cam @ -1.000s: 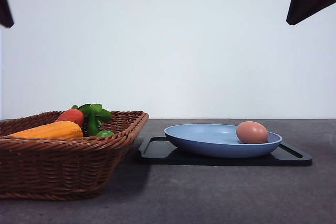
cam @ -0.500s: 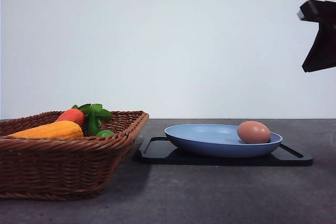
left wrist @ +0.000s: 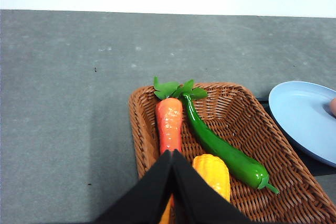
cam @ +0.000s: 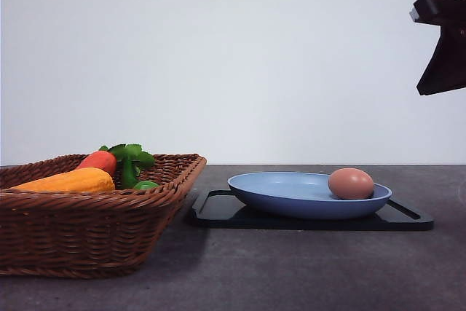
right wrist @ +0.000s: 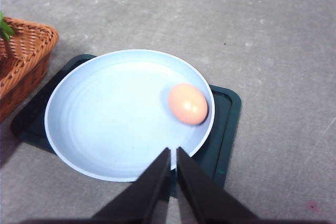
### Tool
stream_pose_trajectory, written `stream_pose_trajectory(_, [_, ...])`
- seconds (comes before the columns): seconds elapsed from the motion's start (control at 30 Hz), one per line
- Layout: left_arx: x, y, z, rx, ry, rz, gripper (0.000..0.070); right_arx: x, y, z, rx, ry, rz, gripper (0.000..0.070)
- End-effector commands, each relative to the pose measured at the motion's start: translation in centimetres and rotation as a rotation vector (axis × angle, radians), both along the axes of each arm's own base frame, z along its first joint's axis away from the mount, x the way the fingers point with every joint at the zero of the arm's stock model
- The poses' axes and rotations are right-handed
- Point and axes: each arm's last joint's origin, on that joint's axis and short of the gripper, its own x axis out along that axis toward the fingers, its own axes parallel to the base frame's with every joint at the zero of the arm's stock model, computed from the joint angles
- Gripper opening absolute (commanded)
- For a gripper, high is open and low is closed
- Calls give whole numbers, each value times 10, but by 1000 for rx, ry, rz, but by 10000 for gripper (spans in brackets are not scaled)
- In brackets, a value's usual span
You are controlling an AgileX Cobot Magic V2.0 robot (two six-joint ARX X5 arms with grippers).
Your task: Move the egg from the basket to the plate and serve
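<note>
Table: dark grey, matte, speckled surface, meets white wall at far edge.

Basket: brown wicker, rests directly on table at 9 o'clock in front view.

Tray: flat, black, rectangular, rests directly on table at 3 o'clock from basket, just beside it; narrow gap between basket rim and tray corner in right wrist view. Bare table at 6 o'clock of tray, and at 3 o'clock beyond it.
</note>
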Motion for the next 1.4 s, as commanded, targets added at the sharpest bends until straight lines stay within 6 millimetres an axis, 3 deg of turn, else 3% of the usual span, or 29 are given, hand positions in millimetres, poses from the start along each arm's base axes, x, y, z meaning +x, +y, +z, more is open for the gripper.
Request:
stream_pose_trajectory(0.0, [-6, 2, 4, -17, -26, -3, 0, 1, 1, 3, 20, -7, -6, 0])
stream_pose_trajectory(0.2, [-33, 22, 14, -14, -209, 84, 0, 1, 1, 3, 20, -7, -6, 0])
stream_pose_trajectory(0.33, [-41, 34, 8, -18, -274, 231, 0, 1, 1, 3, 19, -7, -6, 0])
stream_pose_trajectory(0.5, [-34, 40, -17, -6, -252, 300, 0, 1, 1, 3, 20, -7, -6, 0])
stream_pose_trajectory(0.87, [-10, 43, -88, -35, -71, 284, 0, 1, 1, 3, 20, -7, -6, 0])
stream_pose_trajectory(1.07, [-7, 43, -104, -59, -19, 293, 0, 1, 1, 3, 20, -7, -6, 0])
stream_pose_trajectory(1.37, [-7, 43, -103, -63, -35, 293, 0, 1, 1, 3, 20, -7, -6, 0])
